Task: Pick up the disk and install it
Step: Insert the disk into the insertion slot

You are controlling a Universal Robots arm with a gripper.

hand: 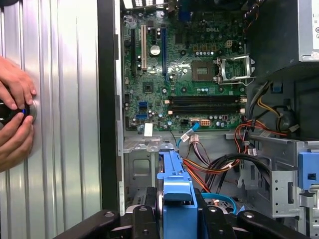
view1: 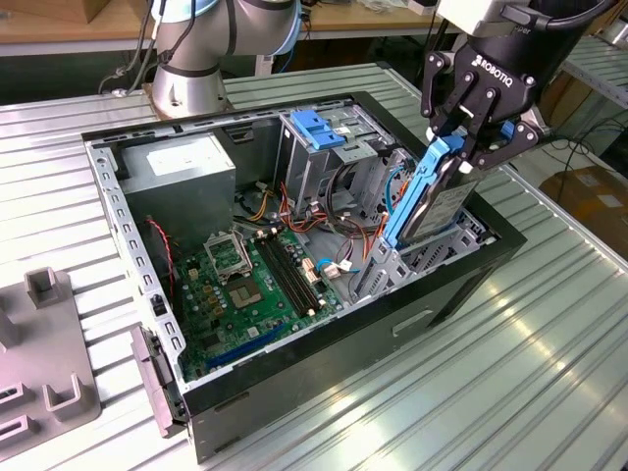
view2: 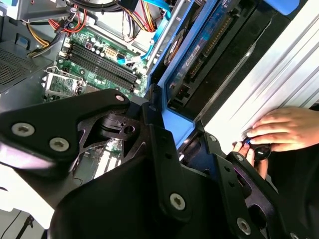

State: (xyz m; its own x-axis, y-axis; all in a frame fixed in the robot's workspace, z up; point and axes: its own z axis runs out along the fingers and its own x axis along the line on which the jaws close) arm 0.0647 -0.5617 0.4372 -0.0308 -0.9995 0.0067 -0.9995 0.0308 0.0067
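I had the jaws clamped on the disk [view1: 439,201], holding it tilted above the drive bay [view1: 424,260] at the computer case's [view1: 294,358] end on the exterior view's right. I judged its lower corner could snag the loose cables [view1: 353,191] or the bay edge and twist it free.

You are in a robotics lab or test workshop, not a home or an office. The robot arm's base [view1: 191,69] stands on a ribbed aluminium table [view1: 510,383]. On the same table 1 open desktop computer case [view1: 324,378] lies on its side with its motherboard [view1: 245,285] bared. The black gripper [view1: 461,157] clamps the disk [view1: 437,206] above that case. A grey slotted fixture block [view1: 49,373] sits at the exterior view's left. Behind the arm you see a wooden workbench [view1: 59,25] and loose cables [view1: 132,49]. A cardboard box [view1: 589,191] stands beyond the table's edge at the exterior view's right.
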